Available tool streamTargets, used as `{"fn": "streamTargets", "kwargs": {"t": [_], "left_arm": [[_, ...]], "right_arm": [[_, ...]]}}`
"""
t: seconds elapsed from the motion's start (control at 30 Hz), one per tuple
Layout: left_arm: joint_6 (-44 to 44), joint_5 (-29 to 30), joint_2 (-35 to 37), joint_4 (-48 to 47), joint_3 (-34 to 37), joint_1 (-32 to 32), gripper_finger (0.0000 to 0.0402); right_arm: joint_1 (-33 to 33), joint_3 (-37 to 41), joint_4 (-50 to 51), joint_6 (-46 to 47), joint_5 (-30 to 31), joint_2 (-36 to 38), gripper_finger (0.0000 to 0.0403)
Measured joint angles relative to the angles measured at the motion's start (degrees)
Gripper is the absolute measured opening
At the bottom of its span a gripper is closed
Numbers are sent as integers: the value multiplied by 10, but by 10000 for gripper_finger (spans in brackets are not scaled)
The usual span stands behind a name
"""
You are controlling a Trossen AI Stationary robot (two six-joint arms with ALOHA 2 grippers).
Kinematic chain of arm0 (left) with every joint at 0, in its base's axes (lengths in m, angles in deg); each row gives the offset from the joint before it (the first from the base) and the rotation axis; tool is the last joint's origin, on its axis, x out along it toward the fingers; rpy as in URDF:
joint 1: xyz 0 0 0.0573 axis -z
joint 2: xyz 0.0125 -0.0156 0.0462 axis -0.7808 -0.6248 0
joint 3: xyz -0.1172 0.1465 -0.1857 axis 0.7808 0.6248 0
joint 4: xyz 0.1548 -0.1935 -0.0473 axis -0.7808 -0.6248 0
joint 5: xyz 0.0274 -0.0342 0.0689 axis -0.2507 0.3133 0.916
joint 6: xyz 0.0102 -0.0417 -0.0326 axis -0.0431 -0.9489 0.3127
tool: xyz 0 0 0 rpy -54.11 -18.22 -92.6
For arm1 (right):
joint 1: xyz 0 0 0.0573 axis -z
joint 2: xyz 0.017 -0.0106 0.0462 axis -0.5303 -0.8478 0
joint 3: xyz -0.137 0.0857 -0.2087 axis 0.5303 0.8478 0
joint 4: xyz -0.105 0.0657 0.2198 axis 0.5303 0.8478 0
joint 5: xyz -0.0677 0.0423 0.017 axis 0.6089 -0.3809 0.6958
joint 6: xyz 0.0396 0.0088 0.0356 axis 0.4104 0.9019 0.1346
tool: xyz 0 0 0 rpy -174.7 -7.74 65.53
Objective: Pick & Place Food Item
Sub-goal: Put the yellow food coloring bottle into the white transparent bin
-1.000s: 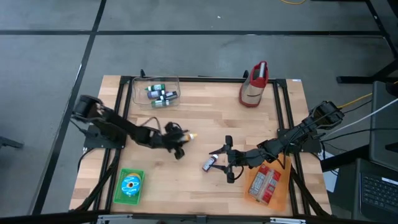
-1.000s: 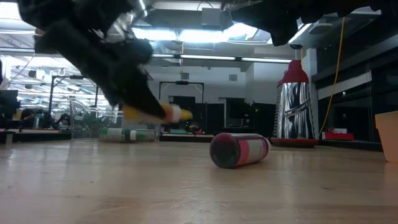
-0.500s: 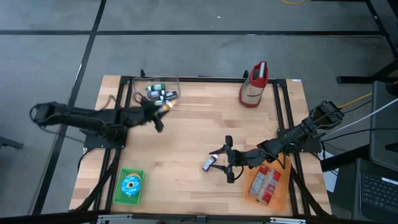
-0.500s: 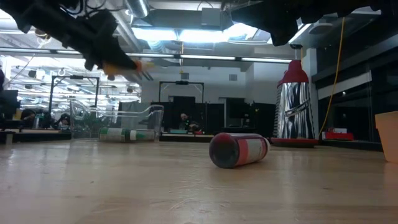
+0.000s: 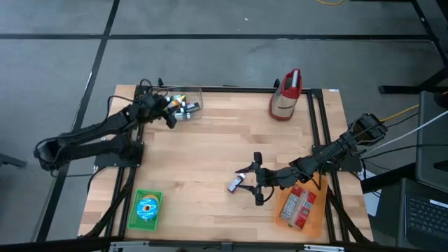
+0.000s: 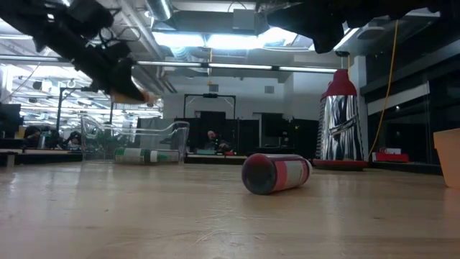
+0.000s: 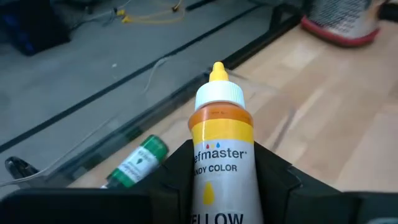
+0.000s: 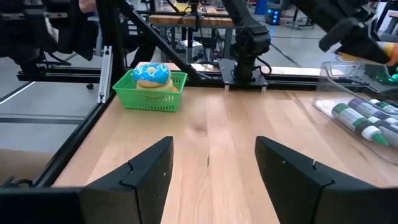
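L gripper (image 5: pixel 170 110) is clutching yellow bottle (image 7: pixel 219 155) above clear bin (image 5: pixel 193 92); R gripper (image 5: pixel 256 179), fingers spread, is waiting well apart from bin.

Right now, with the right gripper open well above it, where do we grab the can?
Grip the can mid-body, across its round sides: it lies on its side on the table. The open right gripper hovers well above it, so probably come down from there, fingers straddling the body. The left gripper is busy, holding a yellow bottle near the bin.
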Motion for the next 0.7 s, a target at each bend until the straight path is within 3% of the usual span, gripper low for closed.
{"fn": "streamTargets", "kwargs": {"t": [0.3,0.5,0.7], "left_arm": [[51,-106,-110,56,0,-118,109],[67,-133,-183,98,0,-143,119],[57,-135,-212,157,0,-140,161]], "right_arm": [[5,0,1,-1,0,0,230],[5,0,2,0,0,0,231],[5,0,4,0,-2,0,231]]}}
